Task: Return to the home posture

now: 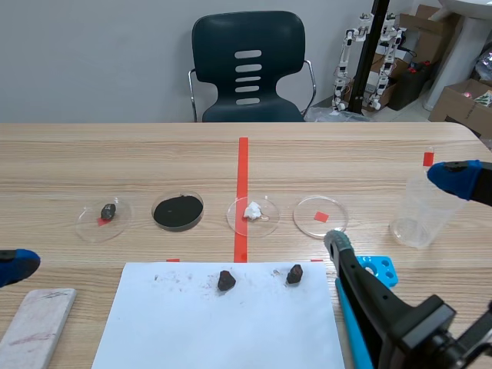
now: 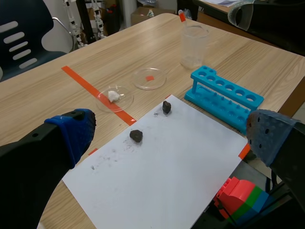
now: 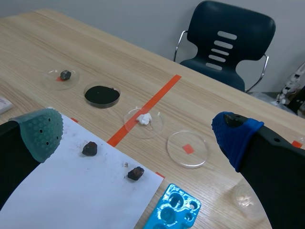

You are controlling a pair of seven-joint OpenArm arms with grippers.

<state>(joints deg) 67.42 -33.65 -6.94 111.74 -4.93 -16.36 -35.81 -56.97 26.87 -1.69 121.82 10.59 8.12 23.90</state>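
The left hand [image 2: 169,136] is spread wide and holds nothing. In the scene view only one blue pad [image 1: 15,266] of it shows, low at the left edge of the frame. The right hand [image 3: 138,131] is also spread wide and empty. Its arm rises from the lower right corner of the scene view, with one finger ending just right of centre and the other at the right edge, beside a clear plastic cup [image 1: 415,219].

On the wooden bench [image 1: 115,154] a white sheet of paper [image 1: 223,327] lies at bottom centre, with two dark lumps [image 1: 225,280] near its far edge. Above it is a row of four clear dishes [image 1: 320,216]. From the left, they hold a small dark lump, black powder and a white lump, and the last sits over a red square mark. A blue tube rack [image 1: 378,269] sits right of the paper, partly behind the right arm. A grey slab [image 1: 38,323] lies in the lower left corner. Beyond the bench are a dark chair [image 1: 247,69], a grey wall [image 1: 92,54] and cardboard boxes [image 1: 461,96] at upper right.
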